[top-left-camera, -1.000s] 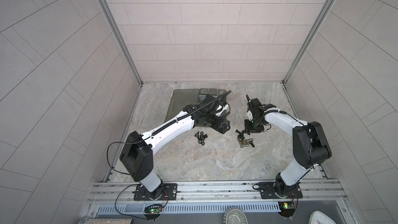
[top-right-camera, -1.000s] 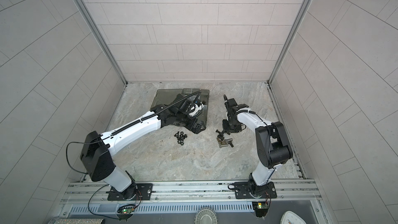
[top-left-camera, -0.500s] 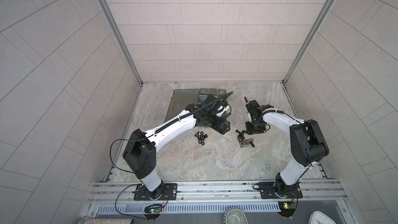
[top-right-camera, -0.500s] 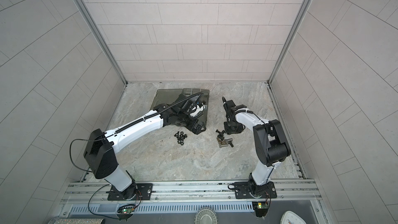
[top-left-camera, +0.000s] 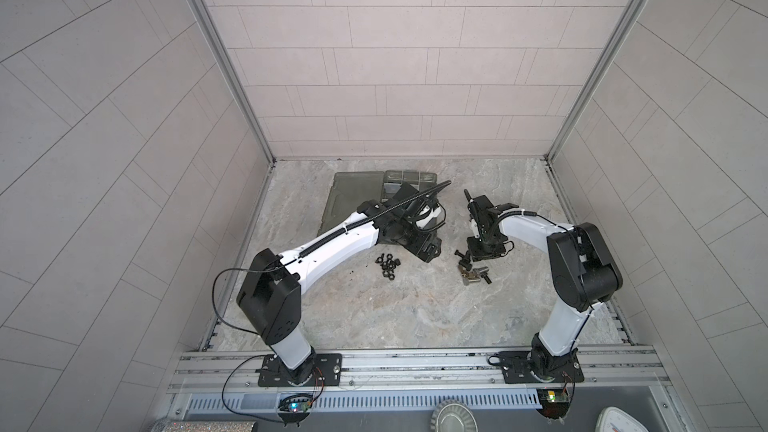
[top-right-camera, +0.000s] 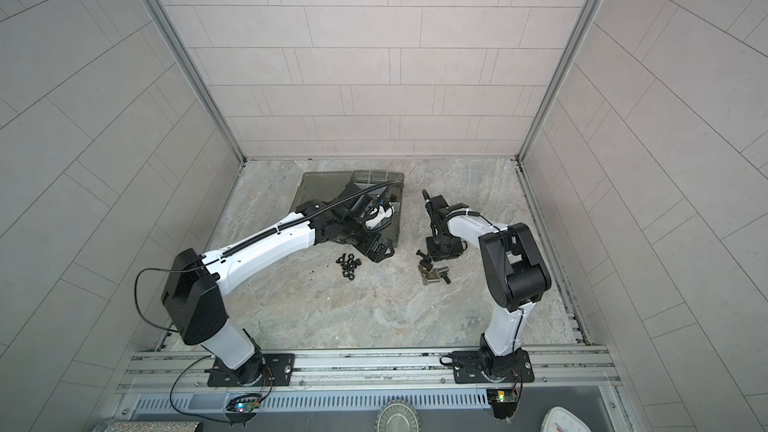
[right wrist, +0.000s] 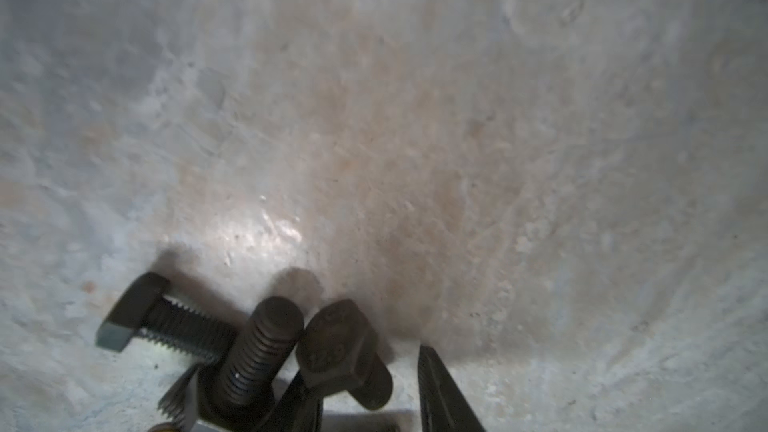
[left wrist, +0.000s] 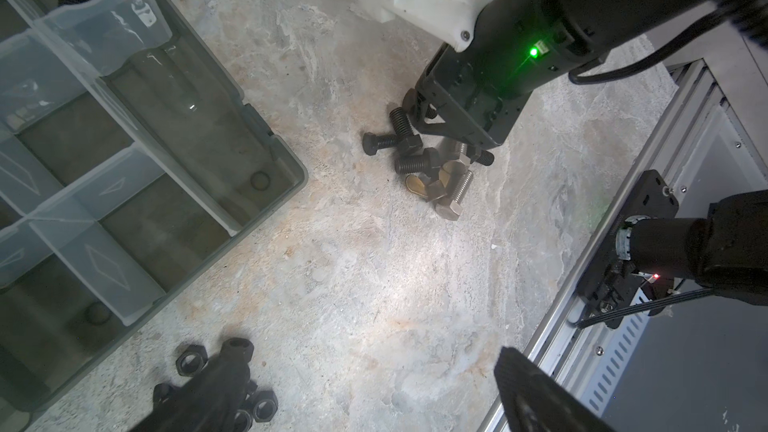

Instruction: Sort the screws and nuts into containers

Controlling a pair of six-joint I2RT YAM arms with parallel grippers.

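The right gripper (right wrist: 361, 371) is straddling, serrated fingers (right wrist: 440, 388) parted, one black hex-headed screw (right wrist: 345, 351) in the threaded pile (left wrist: 419, 164) (some silver) on mottled stone (left wrist: 353, 263); the left gripper (left wrist: 370, 349) is hanging spread wide by ring-shaped nuts (left wrist: 191, 361). Translucent divided containers (left wrist: 104, 263) are lying nearby.

The screws (left wrist: 415, 164) are matt black or shiny silver metal, the containers (left wrist: 104, 263) smooth smoky translucent plastic.

Black nuts (top-left-camera: 387, 265); screws (left wrist: 417, 161) mostly black, a few silver or brassy; containers (left wrist: 99, 261) smoky grey with pale dividers; table (top-left-camera: 374, 317) veined grey-beige marble; arms (top-left-camera: 332, 251) white and black.
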